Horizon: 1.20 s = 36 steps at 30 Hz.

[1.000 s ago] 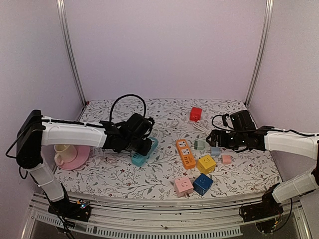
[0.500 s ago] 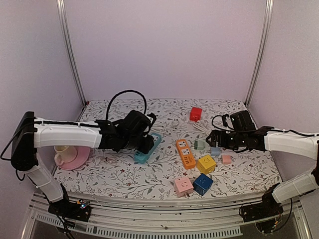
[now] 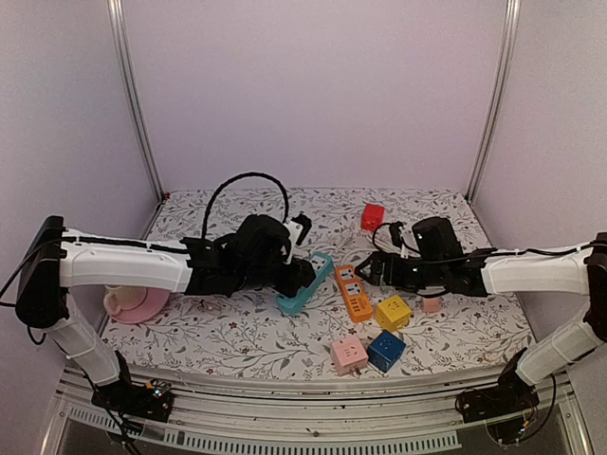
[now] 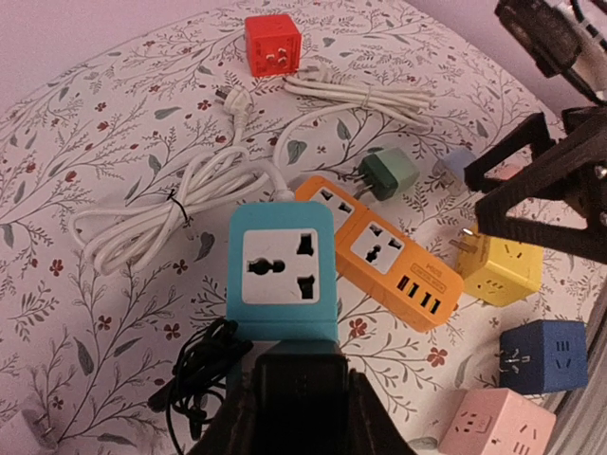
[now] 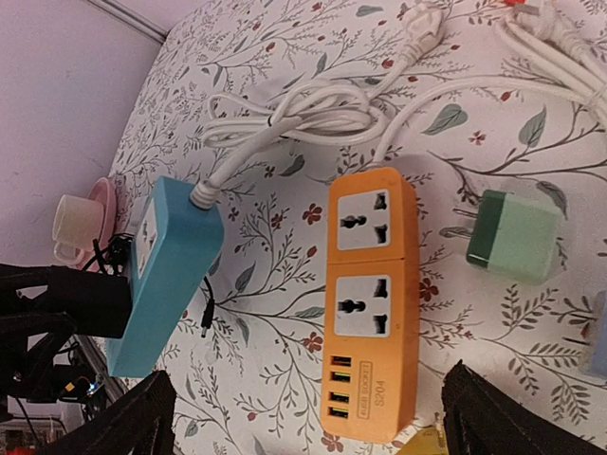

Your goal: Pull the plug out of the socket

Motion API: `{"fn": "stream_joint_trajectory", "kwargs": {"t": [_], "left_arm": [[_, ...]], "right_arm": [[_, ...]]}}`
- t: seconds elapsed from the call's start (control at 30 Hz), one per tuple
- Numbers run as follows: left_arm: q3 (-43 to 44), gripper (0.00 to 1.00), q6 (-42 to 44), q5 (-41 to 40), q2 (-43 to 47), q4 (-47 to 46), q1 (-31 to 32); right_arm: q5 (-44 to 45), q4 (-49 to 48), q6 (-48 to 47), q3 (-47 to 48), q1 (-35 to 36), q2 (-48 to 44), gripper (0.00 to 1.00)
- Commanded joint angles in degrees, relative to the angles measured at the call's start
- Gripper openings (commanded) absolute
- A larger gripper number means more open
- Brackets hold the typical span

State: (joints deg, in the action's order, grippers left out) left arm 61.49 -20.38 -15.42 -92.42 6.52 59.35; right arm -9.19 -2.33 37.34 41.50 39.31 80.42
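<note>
A teal socket strip (image 3: 305,284) with a white cable is held tilted off the table. A black plug (image 4: 303,393) sits in its near end. My left gripper (image 3: 292,275) is shut on that plug, with its fingers (image 4: 237,417) on both sides of it in the left wrist view. The strip's free outlet (image 4: 281,267) faces the left wrist camera. My right gripper (image 3: 366,273) is open and empty. It hovers over the orange strip (image 5: 372,303), just right of the teal strip (image 5: 166,275).
An orange power strip (image 3: 353,292), yellow (image 3: 393,312), blue (image 3: 386,350), pink (image 3: 349,354) and red (image 3: 372,217) cube sockets and a green adapter (image 5: 517,237) lie around. White cable coils (image 4: 161,213) lie behind. A pink saucer with a cup (image 3: 128,301) stands at the left.
My left arm has carried the teal strip to the right, toward the orange strip. My right arm has moved left, toward the teal strip.
</note>
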Motion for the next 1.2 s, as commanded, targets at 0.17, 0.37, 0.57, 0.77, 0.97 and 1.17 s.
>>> {"fn": "stream_joint_trajectory", "kwargs": {"t": [0.17, 0.37, 0.57, 0.77, 0.97, 1.17], "left_arm": [[-0.5, 0.16, -1.8, 0.0, -0.6, -9.9, 3.4], [-1.4, 0.16, -2.3, 0.5, -1.1, -13.0, 4.7], [-2.0, 0.16, -2.3, 0.7, -1.2, -15.9, 5.4], [-2.1, 0.16, -2.3, 1.3, -1.7, -17.0, 5.6], [-2.2, 0.16, -2.7, 1.4, -1.6, -17.1, 5.7], [-4.2, 0.16, -4.2, 1.5, -0.5, -18.7, 5.7]], "right_arm": [[-2.6, -16.8, 11.9, 1.5, 3.2, 7.4, 1.00], [-3.0, -22.2, 15.7, 1.7, 3.6, 10.0, 0.95], [-4.2, -24.2, 17.1, 2.8, 4.4, 12.7, 0.85], [-5.6, -27.2, 19.3, 2.6, 5.5, 14.5, 0.78], [-5.3, -27.9, 19.9, 2.7, 6.3, 15.2, 0.59], [-4.3, -27.8, 19.0, 2.7, 6.3, 14.9, 0.41]]}}
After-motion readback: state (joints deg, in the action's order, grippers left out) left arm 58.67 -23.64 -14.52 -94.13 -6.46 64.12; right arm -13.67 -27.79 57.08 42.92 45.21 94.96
